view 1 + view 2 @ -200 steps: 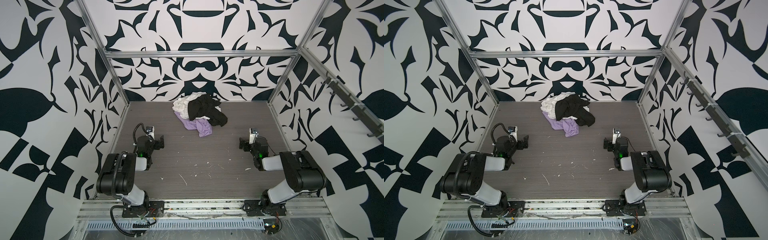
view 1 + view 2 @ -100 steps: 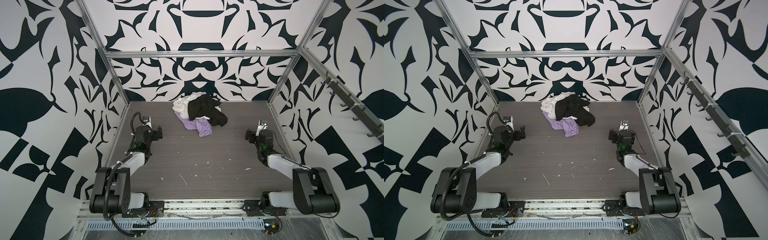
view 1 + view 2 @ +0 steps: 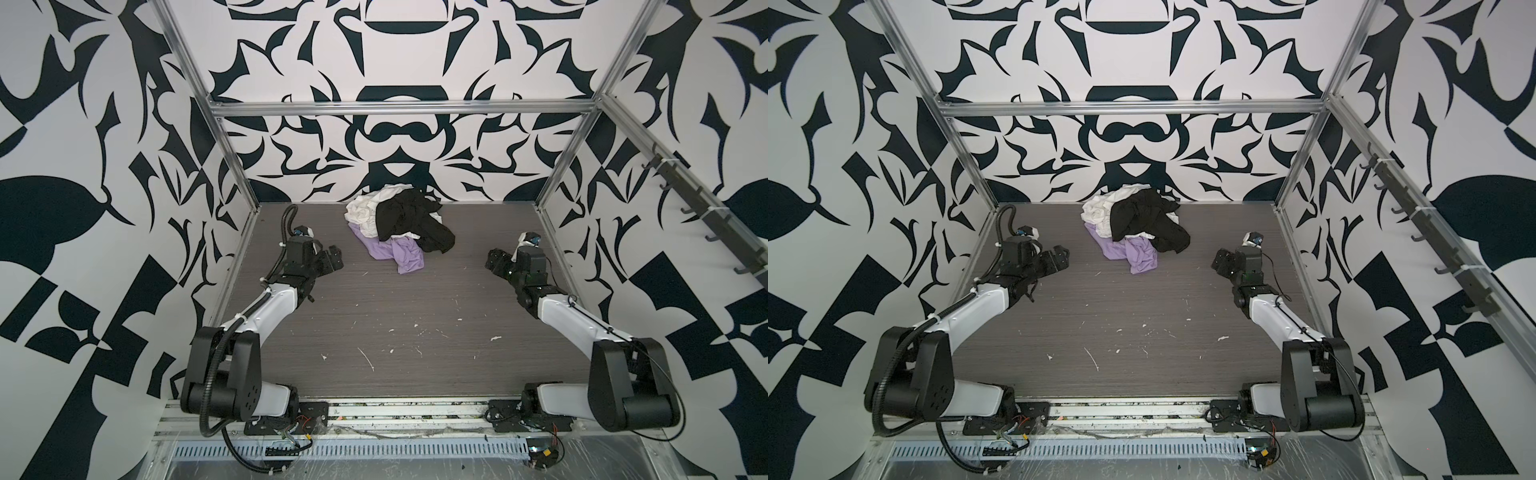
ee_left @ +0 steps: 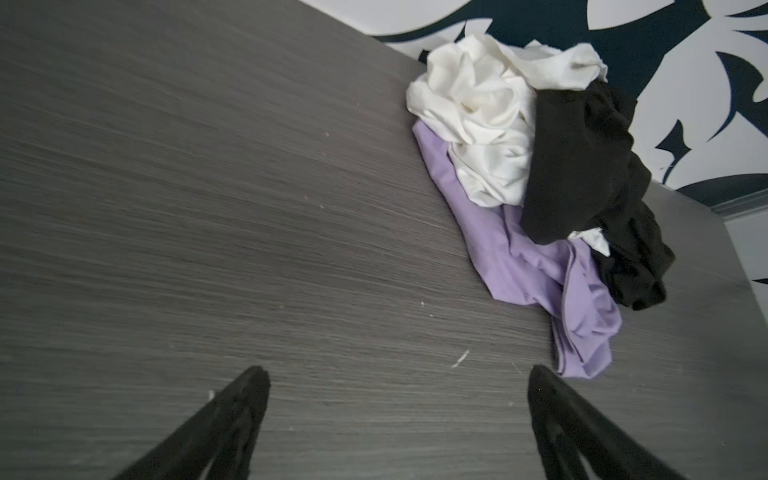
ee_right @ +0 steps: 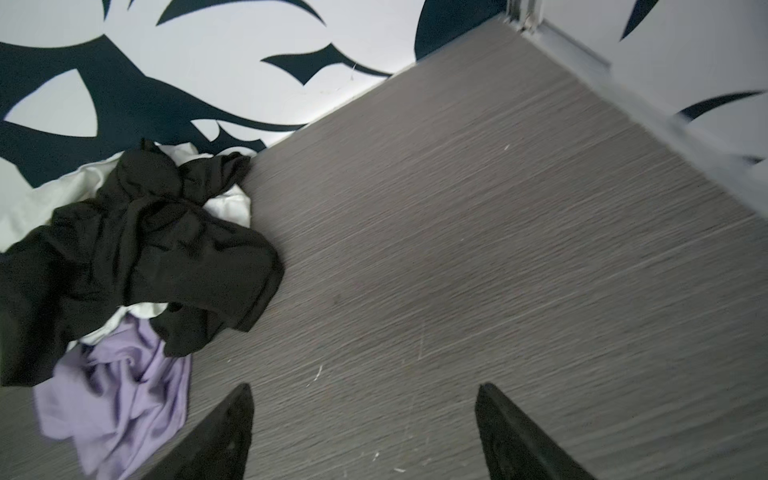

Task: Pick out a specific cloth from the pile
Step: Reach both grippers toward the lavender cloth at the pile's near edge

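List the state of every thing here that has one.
Lavender cloth, crumpled, partly under the other two garments, not gripped.
Black garment, crumpled, on top.
White garment, bunched, partly under the black one.
Left gripper, open, empty, clear of the clothes.
Right gripper, open, empty, clear of the clothes.

White links, black joints, black jaws; corrugated black cable [image 3: 284, 220] on left arm [image 3: 270, 307].

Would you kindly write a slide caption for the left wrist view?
Open left gripper short of the pile: lavender cloth lies beneath white garment and black garment.
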